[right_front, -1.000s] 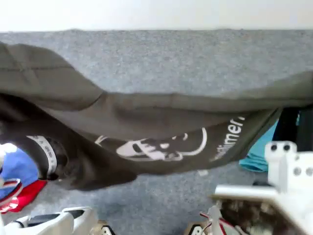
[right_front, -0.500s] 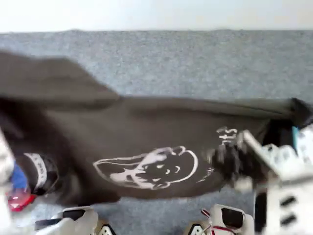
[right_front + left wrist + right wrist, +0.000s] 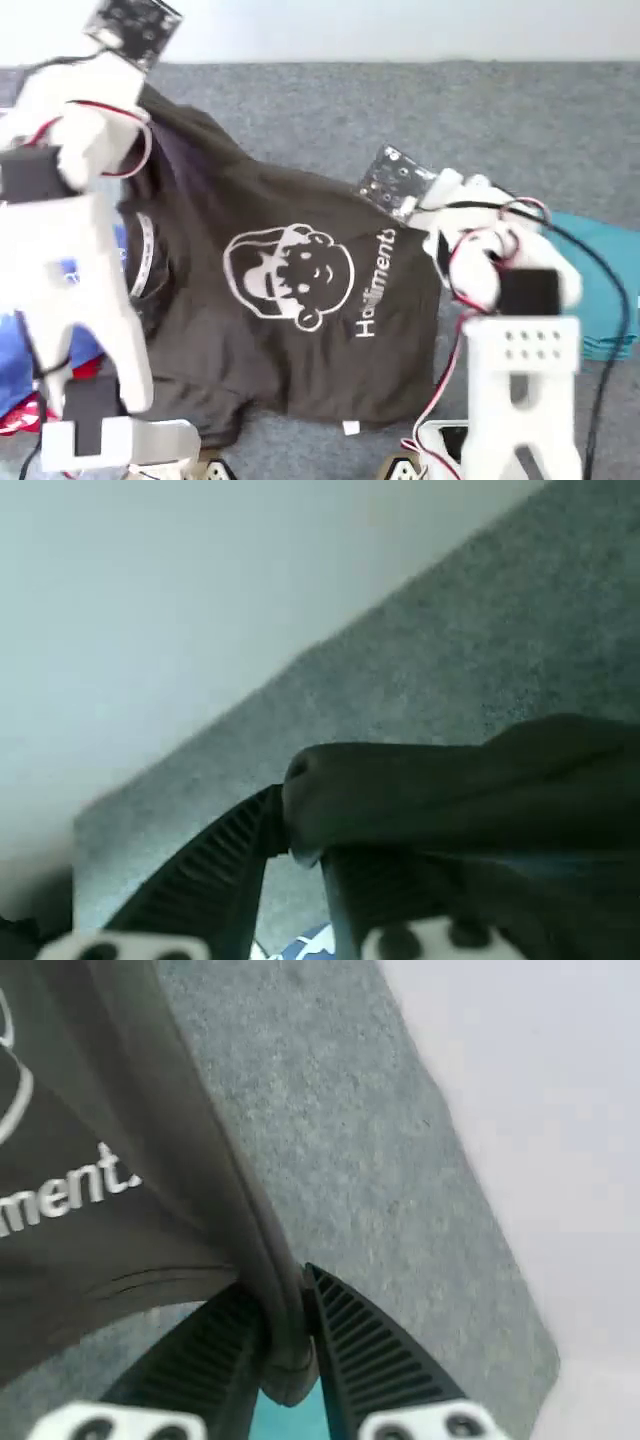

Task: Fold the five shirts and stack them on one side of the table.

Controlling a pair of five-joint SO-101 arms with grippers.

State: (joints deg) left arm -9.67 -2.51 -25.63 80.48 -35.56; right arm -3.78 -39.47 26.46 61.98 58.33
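Left pincer [image 3: 297, 825] and right pincer [image 3: 285, 1340] each clamp the brown shirt [image 3: 250, 365]; white lettering [image 3: 375, 285] beside cartoon face [image 3: 290, 275].

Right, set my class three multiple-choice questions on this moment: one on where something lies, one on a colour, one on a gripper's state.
1. Where does the teal shirt lie?
A. beside the right arm, at the table edge
B. hanging on the far wall
C. in a basket

2. What colour is the print on the brown shirt?
A. red
B. white
C. yellow

3. How is the right gripper?
A. open over bare table
B. shut on the brown shirt's edge
C. shut on a cup

Answers: 1 A, the high view shows it lying flat by that arm; 2 B, the monkey face and lettering are white; 3 B, the right wrist view shows the cloth pinched in it.
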